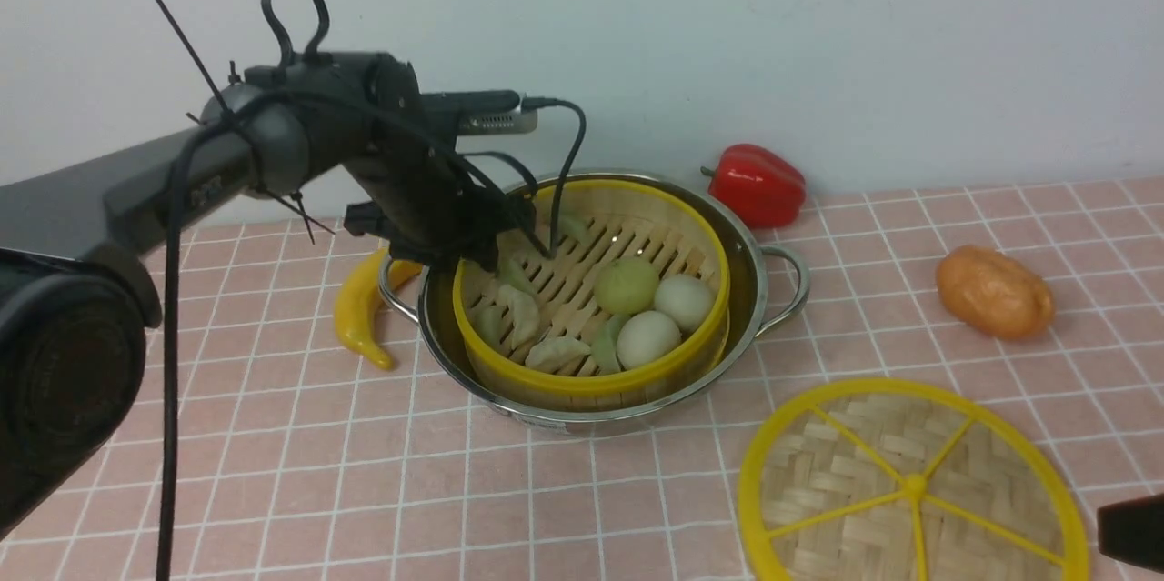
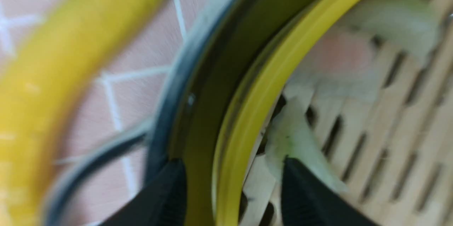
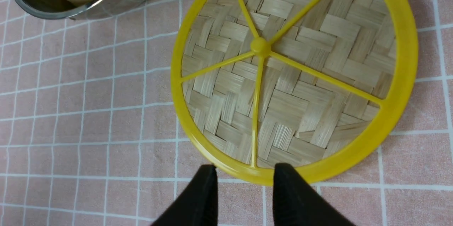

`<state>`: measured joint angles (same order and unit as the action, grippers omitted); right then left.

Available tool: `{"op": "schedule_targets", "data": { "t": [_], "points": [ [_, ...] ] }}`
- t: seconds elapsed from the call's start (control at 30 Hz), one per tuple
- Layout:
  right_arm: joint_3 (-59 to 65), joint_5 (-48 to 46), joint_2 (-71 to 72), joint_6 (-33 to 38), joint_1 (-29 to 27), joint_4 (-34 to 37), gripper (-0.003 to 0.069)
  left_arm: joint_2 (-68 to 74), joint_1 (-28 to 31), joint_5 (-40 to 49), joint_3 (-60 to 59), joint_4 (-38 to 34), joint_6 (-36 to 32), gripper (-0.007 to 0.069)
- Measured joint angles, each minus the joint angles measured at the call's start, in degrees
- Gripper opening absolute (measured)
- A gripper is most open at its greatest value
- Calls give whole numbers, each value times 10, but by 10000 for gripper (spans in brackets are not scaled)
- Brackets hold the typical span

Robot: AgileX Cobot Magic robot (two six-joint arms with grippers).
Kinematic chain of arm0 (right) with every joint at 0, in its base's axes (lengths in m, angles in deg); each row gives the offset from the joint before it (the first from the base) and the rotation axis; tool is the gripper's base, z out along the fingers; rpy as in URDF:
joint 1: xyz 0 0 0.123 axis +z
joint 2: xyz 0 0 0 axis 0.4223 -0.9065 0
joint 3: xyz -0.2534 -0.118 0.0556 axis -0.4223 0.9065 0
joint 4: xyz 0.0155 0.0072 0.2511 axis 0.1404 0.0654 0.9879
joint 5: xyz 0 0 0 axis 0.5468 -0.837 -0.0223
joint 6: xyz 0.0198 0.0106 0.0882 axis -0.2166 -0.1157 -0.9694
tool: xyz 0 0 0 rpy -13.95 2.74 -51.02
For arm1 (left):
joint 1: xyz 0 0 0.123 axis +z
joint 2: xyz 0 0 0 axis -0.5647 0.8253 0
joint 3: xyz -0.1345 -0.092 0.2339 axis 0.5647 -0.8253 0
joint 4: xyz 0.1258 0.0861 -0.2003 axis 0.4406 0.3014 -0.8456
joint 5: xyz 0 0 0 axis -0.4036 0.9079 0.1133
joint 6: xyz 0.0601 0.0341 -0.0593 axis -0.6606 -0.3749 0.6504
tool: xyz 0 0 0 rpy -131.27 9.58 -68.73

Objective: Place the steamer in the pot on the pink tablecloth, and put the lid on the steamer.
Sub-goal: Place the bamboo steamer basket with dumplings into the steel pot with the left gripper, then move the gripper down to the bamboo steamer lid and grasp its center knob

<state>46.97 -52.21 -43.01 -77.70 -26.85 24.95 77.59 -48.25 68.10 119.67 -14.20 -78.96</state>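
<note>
Straddling the yellow rim of the bamboo steamer (image 1: pixel 591 381), the left gripper (image 2: pixel 233 169) stands parted, nothing clamped, at the steel pot (image 1: pixel 555 417), where the basket sits inside on the pink tablecloth (image 1: pixel 273 435). The right gripper (image 3: pixel 245 169) is also spread and unloaded, near the lid (image 3: pixel 293 113), a flat woven disc lying on the cloth outside the pot. The lid is probably light and fairly stiff, its smooth plastic edge apt to slip; the thick outer rim offers the likeliest hold. Matte plaited bamboo contrasts with glossy spokes, a round hub and the pot's mirrored wall.
</note>
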Motion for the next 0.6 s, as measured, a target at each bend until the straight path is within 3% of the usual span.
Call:
{"op": "schedule_targets", "data": {
  "t": [0.1,0.3,0.4,0.47,0.5,0.6],
  "points": [
    [-5,1,0,1,0,18,240,-27,0,59,63,19,-17,416],
    [-45,11,0,46,0,99,240,-102,0,164,168,26,-70,439],
    [-91,5,-12,108,0,201,240,-178,0,181,193,26,-105,403],
    [-103,-3,-17,125,0,229,240,-200,0,185,194,28,-110,388],
    [-121,-20,-29,154,0,270,240,-236,0,186,194,28,-112,354],
    [-138,-42,-55,184,0,300,240,-311,0,187,194,26,-117,265]
  ]
}}
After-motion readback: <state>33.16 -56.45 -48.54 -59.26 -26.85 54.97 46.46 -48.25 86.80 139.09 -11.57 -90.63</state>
